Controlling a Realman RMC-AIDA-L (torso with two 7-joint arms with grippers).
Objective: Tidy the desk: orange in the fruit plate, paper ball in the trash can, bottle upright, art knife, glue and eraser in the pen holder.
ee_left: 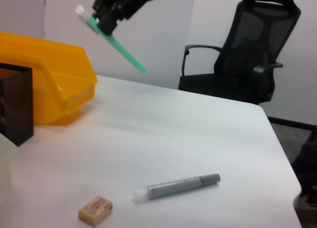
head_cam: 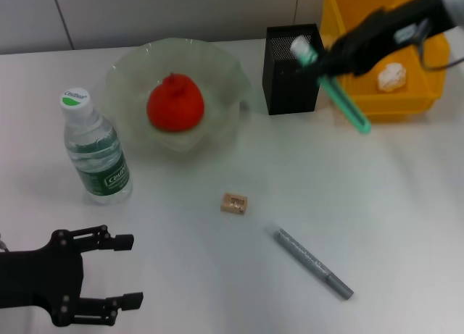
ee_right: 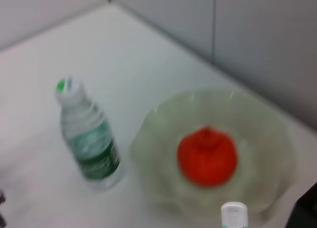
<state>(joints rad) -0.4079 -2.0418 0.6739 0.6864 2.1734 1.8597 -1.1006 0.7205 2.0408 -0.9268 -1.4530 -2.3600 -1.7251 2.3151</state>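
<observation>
— Where is your right gripper point(head_cam: 330, 59)?
— Raised at the far right, its arm reaching in from the upper corner; its fingers are clamped on something.
— And your left gripper point(head_cam: 127, 271)?
— Low at the near left; fingers spread apart; holding nothing.

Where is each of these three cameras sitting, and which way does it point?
Head: looks down on the desk; both arms show, left gripper open, right gripper holding the glue.
Left wrist: looks low across the desk at the knife, eraser and right gripper.
Right wrist: looks down at the orange and bottle.
Head and left wrist share the glue.
</observation>
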